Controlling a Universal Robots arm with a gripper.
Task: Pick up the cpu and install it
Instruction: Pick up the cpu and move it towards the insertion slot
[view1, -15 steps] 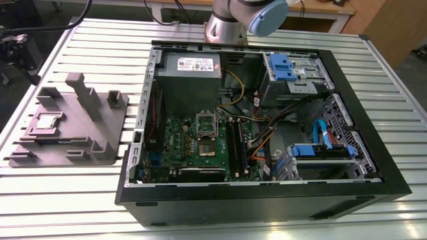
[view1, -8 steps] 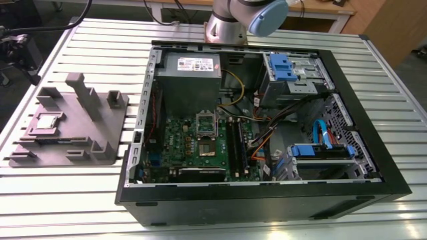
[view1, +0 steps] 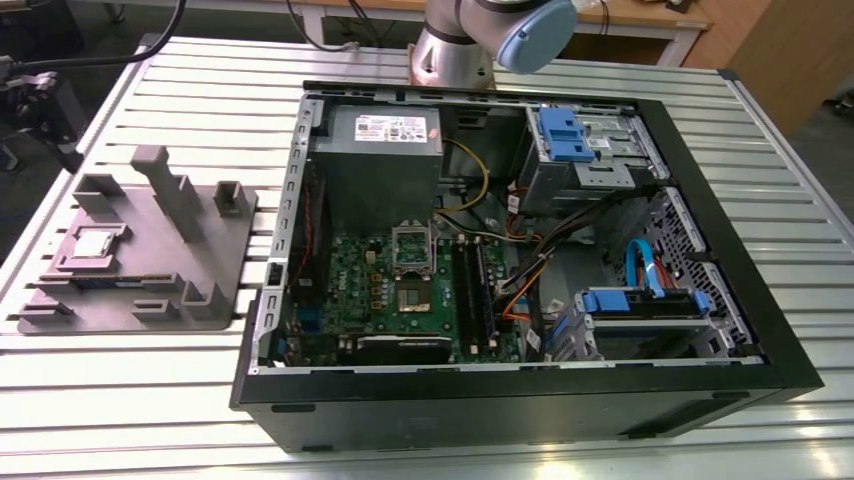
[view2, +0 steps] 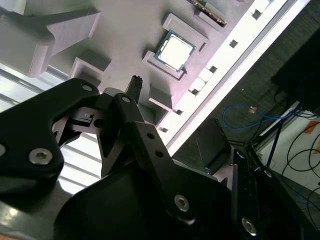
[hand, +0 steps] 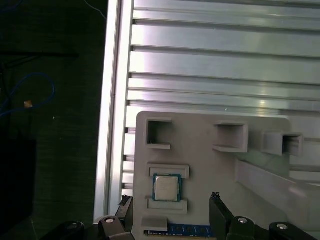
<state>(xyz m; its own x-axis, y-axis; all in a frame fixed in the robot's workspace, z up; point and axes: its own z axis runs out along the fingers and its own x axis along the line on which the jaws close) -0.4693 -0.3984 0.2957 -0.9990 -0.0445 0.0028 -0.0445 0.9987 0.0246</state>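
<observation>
Starting at the exterior view's left: slotted aluminium table (view1: 200, 90), with bare slats open along its near edge and round the fixture.

Grey fixture plate (view1: 134, 295), flat on the table, just beside the case's left wall. It carries upright blocks and shallow framed pockets. Contents: cpu (view1: 91, 243), silvery top up, lying flat in a pocket near the plate's outer edge, with a blue-edged strip (hand: 185, 231) in the slot next to it.

Gripper (hand: 171, 200), in the first wrist view: over the plate, fingers (hand: 218, 210) spread wider than the cpu, holding nothing. The cpu shows between them, untouched.

Arm (view1: 461, 55), its base at the table's far edge, behind the case.

Black computer case (view1: 534, 410), side panel off, open side up, walls standing all round. Contents, left to right:
- power supply (view1: 380, 140)
- green motherboard (view1: 354, 275) with metal-framed socket (view1: 407, 265)
- black memory sticks (view1: 470, 290)
- loose cables (view1: 534, 265)
- blue drive caddies (view1: 561, 135)
</observation>
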